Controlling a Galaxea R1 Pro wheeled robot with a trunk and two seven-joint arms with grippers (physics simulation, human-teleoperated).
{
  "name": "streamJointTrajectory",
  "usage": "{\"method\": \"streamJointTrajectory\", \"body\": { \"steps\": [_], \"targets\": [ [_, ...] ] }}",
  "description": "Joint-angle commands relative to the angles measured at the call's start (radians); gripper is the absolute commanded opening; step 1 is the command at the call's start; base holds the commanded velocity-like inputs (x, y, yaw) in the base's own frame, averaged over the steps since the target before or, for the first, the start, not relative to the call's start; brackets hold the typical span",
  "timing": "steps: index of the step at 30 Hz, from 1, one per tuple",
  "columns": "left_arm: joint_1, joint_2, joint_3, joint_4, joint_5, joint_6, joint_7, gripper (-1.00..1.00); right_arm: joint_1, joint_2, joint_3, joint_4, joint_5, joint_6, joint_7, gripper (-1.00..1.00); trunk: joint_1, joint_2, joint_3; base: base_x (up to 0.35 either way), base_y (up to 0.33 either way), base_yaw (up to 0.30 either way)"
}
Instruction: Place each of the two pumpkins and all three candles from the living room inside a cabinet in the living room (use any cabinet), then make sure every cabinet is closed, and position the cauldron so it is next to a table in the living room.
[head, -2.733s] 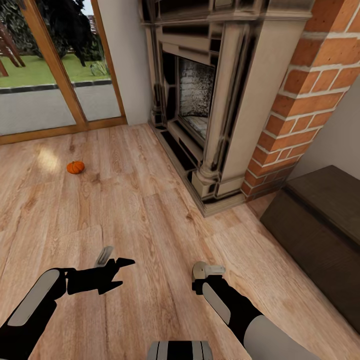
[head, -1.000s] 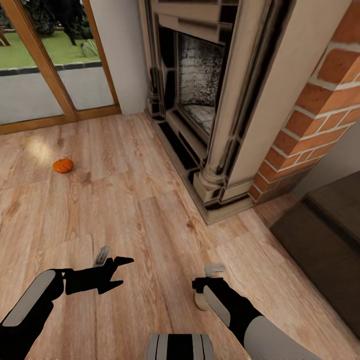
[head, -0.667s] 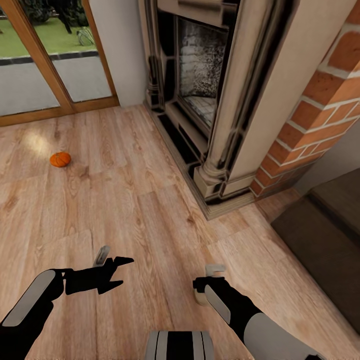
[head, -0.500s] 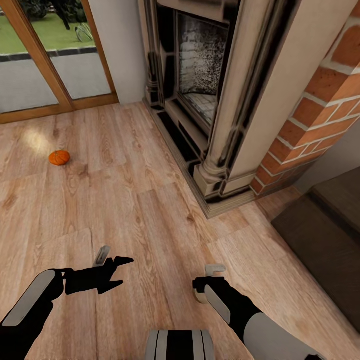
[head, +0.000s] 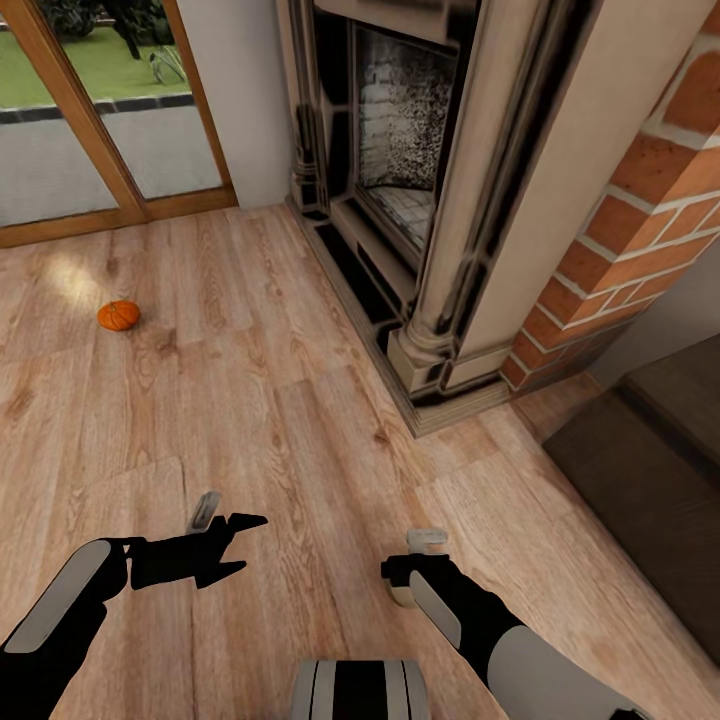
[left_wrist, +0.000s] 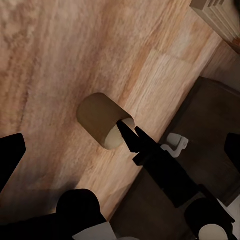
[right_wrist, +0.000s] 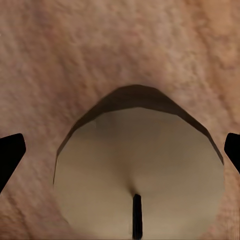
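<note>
One bright-orange pumpkin (head: 118, 315) lies on the wood floor at the far left, near the glass doors. A pale stubby candle (head: 399, 596) sits between the fingers of my right gripper (head: 408, 580), which points down at the floor and is shut on it. In the right wrist view the candle (right_wrist: 140, 170) looms large, wick end toward the camera. The left wrist view shows the same candle (left_wrist: 102, 120) above the floor with a black fingertip (left_wrist: 126, 135) against it. My left gripper (head: 232, 515) hovers open and empty over bare floor. The dark-brown cabinet (head: 640, 470) stands at the right.
A stone fireplace (head: 420, 200) with a brick chimney side (head: 640, 240) rises straight ahead. Wood-framed glass doors (head: 90, 130) stand at the back left. Open floor (head: 250, 400) stretches between me and the pumpkin.
The camera has moved closer to the fireplace and the view shifted. My right gripper has turned downward with the candle, which now hangs under the wrist. Nothing has visibly moved in the last half second.
</note>
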Motion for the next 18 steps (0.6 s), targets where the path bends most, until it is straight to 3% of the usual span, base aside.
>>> {"method": "streamJointTrajectory", "body": {
  "steps": [1,18],
  "targets": [
    [0.000,0.001,-0.001,0.001,0.011,0.000,0.010,1.00,0.000,-0.001,0.006,-0.001,-0.010,0.002,-0.008,1.00,0.000,0.000,-0.001,0.000,0.000,0.000],
    [0.000,-0.001,-0.001,0.007,0.010,0.000,0.010,1.00,-0.001,-0.001,0.006,0.024,-0.010,0.002,-0.005,1.00,0.000,-0.001,-0.005,0.000,0.000,0.000]
  ]
}}
